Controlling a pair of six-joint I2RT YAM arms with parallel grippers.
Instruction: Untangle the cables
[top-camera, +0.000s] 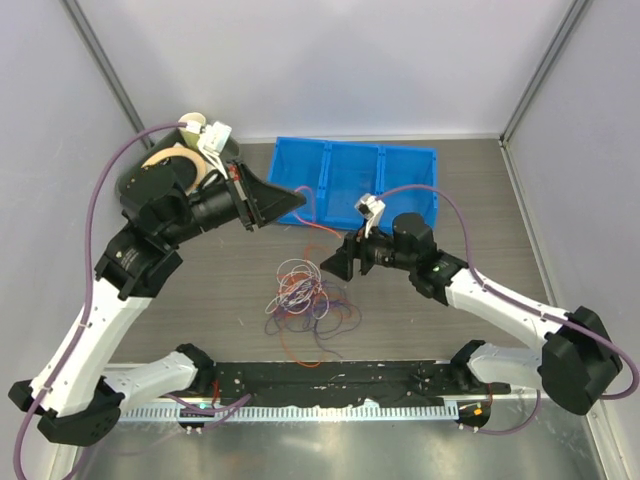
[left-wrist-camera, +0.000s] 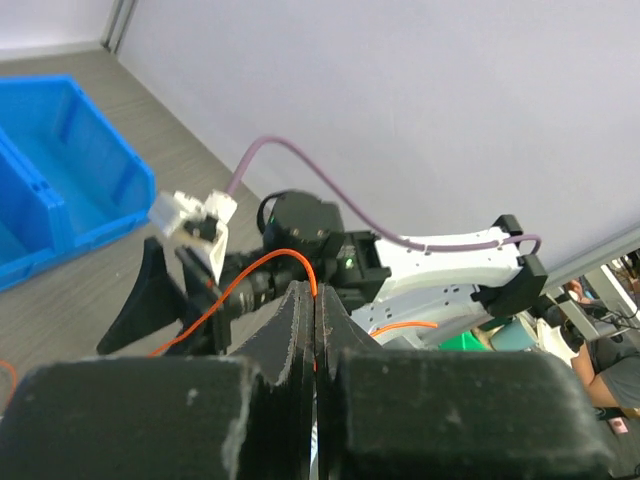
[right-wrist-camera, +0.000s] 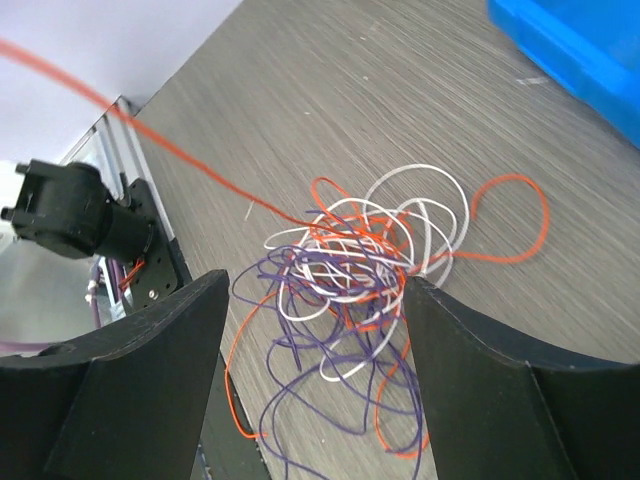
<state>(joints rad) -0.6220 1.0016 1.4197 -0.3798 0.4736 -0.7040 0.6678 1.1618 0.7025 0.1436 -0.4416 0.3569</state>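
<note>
1. Grey wood-grain table (top-camera: 220, 290) with pale walls (top-camera: 350, 60) on three sides; both arms reach over it from the near edge
2. Left arm (top-camera: 100, 300) is bent high, its gripper pointing across toward the right gripper; right arm (top-camera: 500, 305) stays low and points back at it
3. Blue bin (top-camera: 400, 150) with dividers sits just beyond both grippers, against the far wall
4. Left gripper (top-camera: 298, 200) is clamped tight, with no gap between its jaws, and it pinches an orange cable (left-wrist-camera: 255, 270) at the very tip
5. Right gripper (top-camera: 340, 258) has its jaws spread wide and holds nothing; the fingers (right-wrist-camera: 150, 360) frame the pile from above, and they do not touch it
6. Cables (top-camera: 310, 295) lie in one loose knot of white, orange and purple loops on the table, directly below and a little nearer than the right gripper, well below the left one
7. From the knot the pinched orange strand runs up in a slack, curved line toward the left gripper, passing beside the right gripper's fingers
</note>
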